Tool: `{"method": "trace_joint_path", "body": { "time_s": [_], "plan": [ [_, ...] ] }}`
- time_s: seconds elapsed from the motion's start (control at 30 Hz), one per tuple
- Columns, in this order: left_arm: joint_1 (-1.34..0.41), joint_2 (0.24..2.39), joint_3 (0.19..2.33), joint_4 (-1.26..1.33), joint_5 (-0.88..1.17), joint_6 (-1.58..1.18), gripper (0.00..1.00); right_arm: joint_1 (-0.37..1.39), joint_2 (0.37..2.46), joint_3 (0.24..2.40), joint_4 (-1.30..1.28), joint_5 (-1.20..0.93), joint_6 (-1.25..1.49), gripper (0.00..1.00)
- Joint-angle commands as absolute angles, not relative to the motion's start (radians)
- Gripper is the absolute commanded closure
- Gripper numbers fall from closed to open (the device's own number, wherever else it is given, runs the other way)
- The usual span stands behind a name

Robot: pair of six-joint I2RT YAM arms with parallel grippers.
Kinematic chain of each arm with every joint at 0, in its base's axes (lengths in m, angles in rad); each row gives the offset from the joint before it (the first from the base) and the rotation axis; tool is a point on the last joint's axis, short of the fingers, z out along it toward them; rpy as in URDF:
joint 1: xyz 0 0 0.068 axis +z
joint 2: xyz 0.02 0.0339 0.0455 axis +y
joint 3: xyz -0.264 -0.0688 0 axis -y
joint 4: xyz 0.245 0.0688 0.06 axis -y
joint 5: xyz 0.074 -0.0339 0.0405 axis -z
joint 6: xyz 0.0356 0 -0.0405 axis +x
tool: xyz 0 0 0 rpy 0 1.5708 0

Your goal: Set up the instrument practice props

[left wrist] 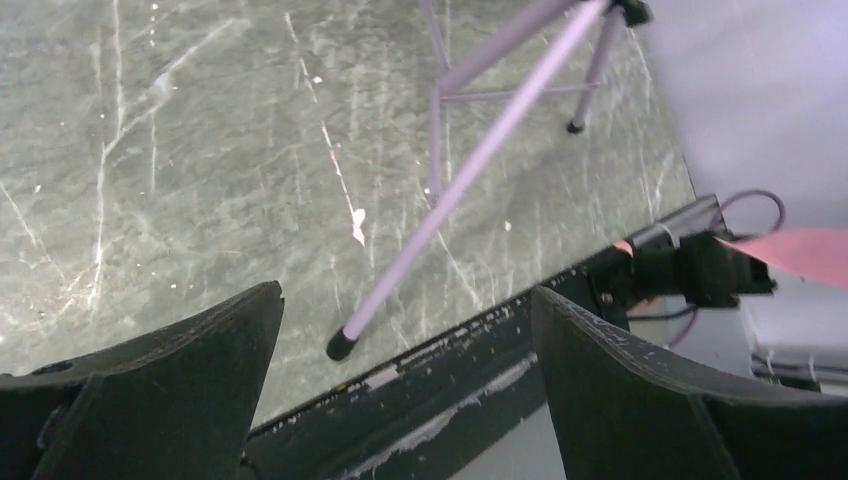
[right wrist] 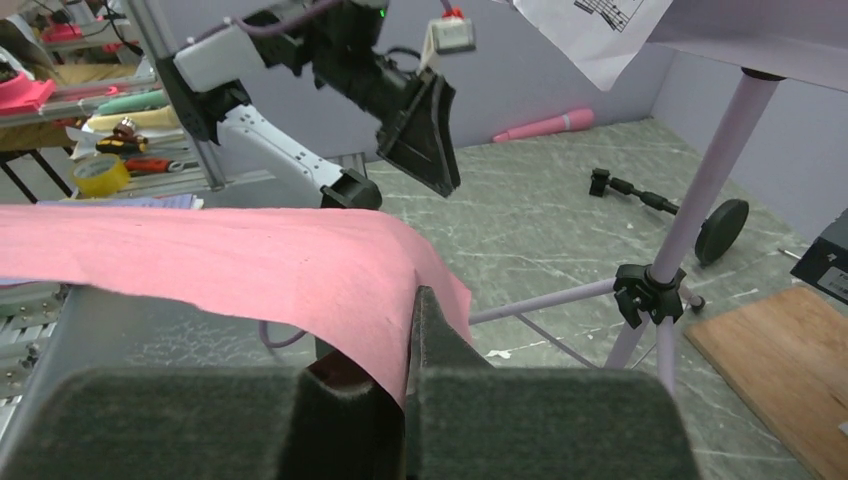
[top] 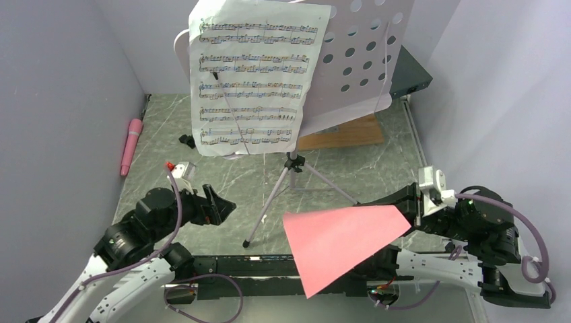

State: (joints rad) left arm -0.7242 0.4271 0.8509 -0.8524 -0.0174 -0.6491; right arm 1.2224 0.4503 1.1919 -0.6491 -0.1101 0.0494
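The lavender perforated stand desk (top: 367, 60) stands on the lavender tripod (top: 291, 176) mid-table, with a white music sheet (top: 252, 77) resting on it. My right gripper (top: 409, 214) is shut on a corner of a pink sheet (top: 340, 239), which hangs leftward over the near edge; the pinch shows in the right wrist view (right wrist: 408, 340). My left gripper (top: 225, 208) is open and empty, hovering near a tripod foot (left wrist: 342, 345). The pink microphone (top: 130, 146) lies by the left wall. The black mic stand (right wrist: 690, 215) lies on its side behind the tripod.
A wooden board (top: 343, 133) lies under the desk at the back. A dark flat box (top: 412, 73) sits at the back right. Lavender walls close in on both sides. A black rail (left wrist: 470, 350) runs along the near table edge.
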Motion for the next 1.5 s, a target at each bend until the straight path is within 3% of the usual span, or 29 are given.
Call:
{"method": "trace_joint_path", "body": {
  "time_s": [0.0, 0.17, 0.43, 0.73, 1.1, 1.47],
  "plan": [
    [-0.725, 0.386, 0.698, -0.617, -0.122, -0.806, 0.01, 1.224, 0.425, 1.180, -0.615, -0.110, 0.053, 1.00],
    [-0.725, 0.487, 0.508, -0.297, 0.007, -0.778, 0.00, 1.224, 0.426, 1.169, -0.612, -0.127, 0.053, 1.00],
    [-0.725, 0.874, 0.462, 0.067, 0.208, -0.727, 0.01, 1.224, 0.410, 1.137, -0.576, -0.155, 0.059, 1.00],
    [-0.724, 1.111, 0.486, 0.037, 0.034, -0.737, 0.01, 1.224, 0.414, 1.131, -0.562, -0.170, 0.051, 1.00],
    [-0.701, 1.072, 0.495, -0.151, -0.213, -0.793, 0.01, 1.224, 0.428, 1.124, -0.568, -0.164, 0.055, 1.00],
    [-0.627, 1.051, 0.534, -0.239, -0.260, -0.750, 0.01, 1.224, 0.438, 1.111, -0.543, -0.161, 0.069, 1.00]
  ]
}}
